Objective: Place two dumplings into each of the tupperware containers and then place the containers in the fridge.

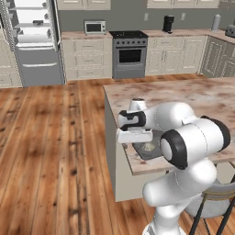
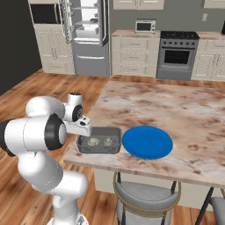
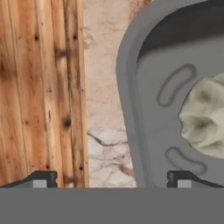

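A dark grey tupperware container [image 2: 102, 129] sits at the near left corner of the island counter, with two dumplings [image 2: 93, 141] [image 2: 108, 140] inside it. My gripper [image 2: 83, 133] hangs open just above the container's left end. In the hand view its fingertips [image 3: 43, 178] stand wide apart around the container's rim [image 3: 127, 87]: one is over the wood floor, the other over the inside near a dumpling [image 3: 203, 118]. Nothing is held. From the left base view, the gripper [image 1: 136, 143] covers part of the container [image 1: 141, 152]. The fridge [image 1: 34, 41] [image 2: 90, 35] stands open across the room.
A round blue plate [image 2: 146, 142] lies right of the container. The marble island counter [image 2: 176, 110] drops to wood floor [image 3: 39, 87] just beside the container. Stools [image 2: 145, 193] [image 1: 215, 202] stand at the island's near side. An oven [image 1: 130, 55] and microwave [image 1: 95, 27] line the back wall.
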